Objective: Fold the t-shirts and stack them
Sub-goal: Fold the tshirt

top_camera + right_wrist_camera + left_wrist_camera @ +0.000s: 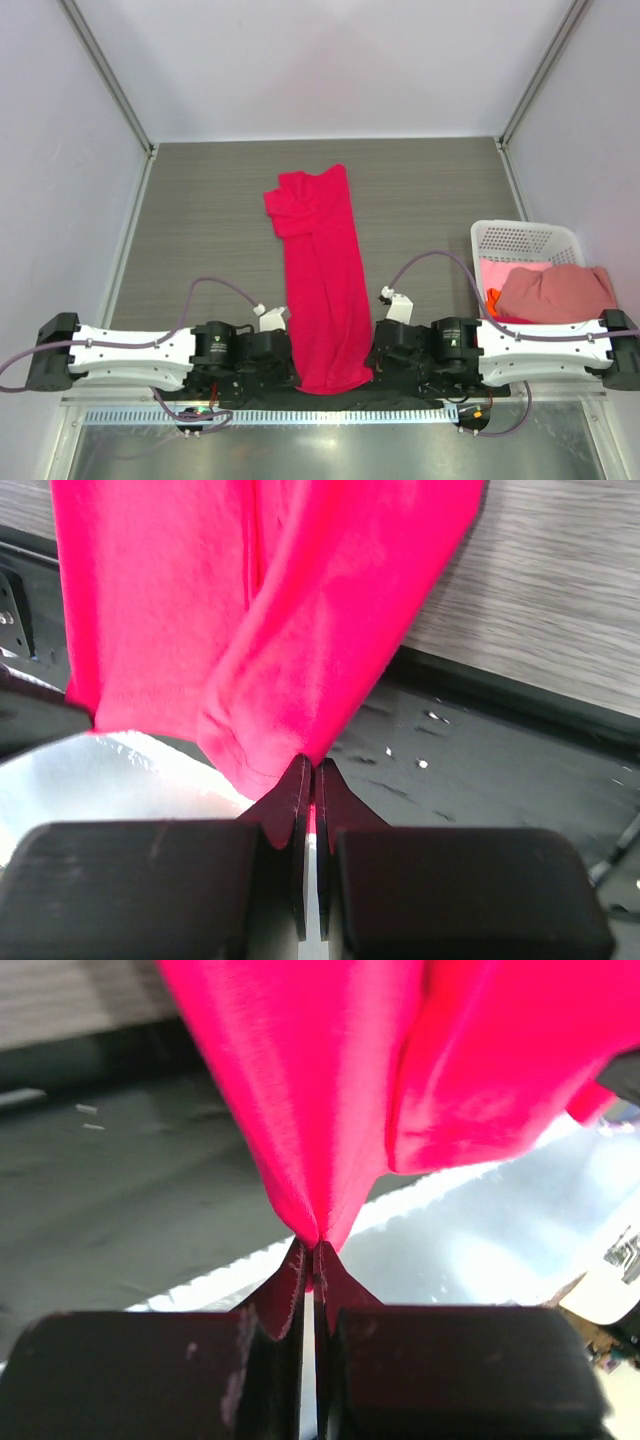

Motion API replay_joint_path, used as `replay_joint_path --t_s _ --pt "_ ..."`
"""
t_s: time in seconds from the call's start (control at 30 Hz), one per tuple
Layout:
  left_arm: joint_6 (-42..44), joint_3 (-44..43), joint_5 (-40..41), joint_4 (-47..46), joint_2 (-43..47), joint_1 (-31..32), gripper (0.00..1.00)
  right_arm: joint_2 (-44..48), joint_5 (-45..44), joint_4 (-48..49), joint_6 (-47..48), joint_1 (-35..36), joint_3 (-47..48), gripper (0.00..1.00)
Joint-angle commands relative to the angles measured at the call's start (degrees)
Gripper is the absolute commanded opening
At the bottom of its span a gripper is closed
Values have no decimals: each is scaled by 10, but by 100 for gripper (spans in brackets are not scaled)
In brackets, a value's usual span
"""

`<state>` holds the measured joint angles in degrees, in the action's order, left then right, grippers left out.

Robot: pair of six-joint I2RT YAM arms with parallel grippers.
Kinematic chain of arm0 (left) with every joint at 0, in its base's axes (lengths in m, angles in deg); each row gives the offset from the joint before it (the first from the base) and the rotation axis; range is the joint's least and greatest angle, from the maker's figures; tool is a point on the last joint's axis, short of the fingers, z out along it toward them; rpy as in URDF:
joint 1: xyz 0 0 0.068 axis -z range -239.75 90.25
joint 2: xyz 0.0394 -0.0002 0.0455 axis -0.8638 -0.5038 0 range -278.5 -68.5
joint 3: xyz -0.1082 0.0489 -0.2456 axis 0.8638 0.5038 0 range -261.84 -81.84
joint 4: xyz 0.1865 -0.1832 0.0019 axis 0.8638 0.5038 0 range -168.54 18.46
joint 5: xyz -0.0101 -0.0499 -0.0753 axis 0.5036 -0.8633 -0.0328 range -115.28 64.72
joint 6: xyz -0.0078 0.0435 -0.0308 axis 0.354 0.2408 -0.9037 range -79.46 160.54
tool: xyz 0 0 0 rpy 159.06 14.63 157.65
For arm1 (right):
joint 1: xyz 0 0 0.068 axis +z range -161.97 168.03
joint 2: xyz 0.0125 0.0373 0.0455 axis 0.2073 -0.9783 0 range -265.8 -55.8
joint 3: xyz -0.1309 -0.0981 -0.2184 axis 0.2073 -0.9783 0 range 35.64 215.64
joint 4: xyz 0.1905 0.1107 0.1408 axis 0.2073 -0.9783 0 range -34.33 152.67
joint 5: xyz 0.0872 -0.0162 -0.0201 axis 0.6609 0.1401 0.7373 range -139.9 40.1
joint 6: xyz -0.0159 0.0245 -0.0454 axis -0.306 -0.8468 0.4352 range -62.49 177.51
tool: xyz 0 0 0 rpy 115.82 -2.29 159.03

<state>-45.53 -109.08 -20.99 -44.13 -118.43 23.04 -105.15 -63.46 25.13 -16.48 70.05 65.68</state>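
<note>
A crimson-red t-shirt (322, 280) lies folded lengthwise in a long narrow strip down the middle of the table, its near end held up over the front edge. My left gripper (293, 362) is shut on the shirt's near left corner (310, 1140). My right gripper (372, 356) is shut on its near right corner (300, 670). A salmon-pink t-shirt (556, 290) lies bunched on top of the white basket (520, 238) at the right, with a bit of orange cloth (493, 297) under it.
The grey wood-grain table (200, 220) is walled by white panels at the back and sides. A black strip and a metal rail (260, 413) run along the near edge by the arm bases.
</note>
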Motion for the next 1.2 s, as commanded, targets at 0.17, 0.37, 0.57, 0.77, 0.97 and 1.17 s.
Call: replay_joint_path --t_s 0.17,0.37,0.57,0.77,0.97,1.17 --pt "-52 -41 47 -17 -46 45 0 49 -24 -83 20 2 25 4" --pt "-75 -34 99 -24 -20 44 0 51 -88 -91 47 -2 58 1" --pt "-76 -28 128 -2 18 -4 0 1 -75 -37 157 -110 95 1" --pt "-12 -40 128 -2 34 -93 0 -85 -46 20 243 -215 131 1" --pt "116 -84 56 2 9 -286 0 -151 1 89 289 -304 167 1" --pt "186 -134 -4 -14 -55 -404 0 -244 48 121 335 -365 219 1"
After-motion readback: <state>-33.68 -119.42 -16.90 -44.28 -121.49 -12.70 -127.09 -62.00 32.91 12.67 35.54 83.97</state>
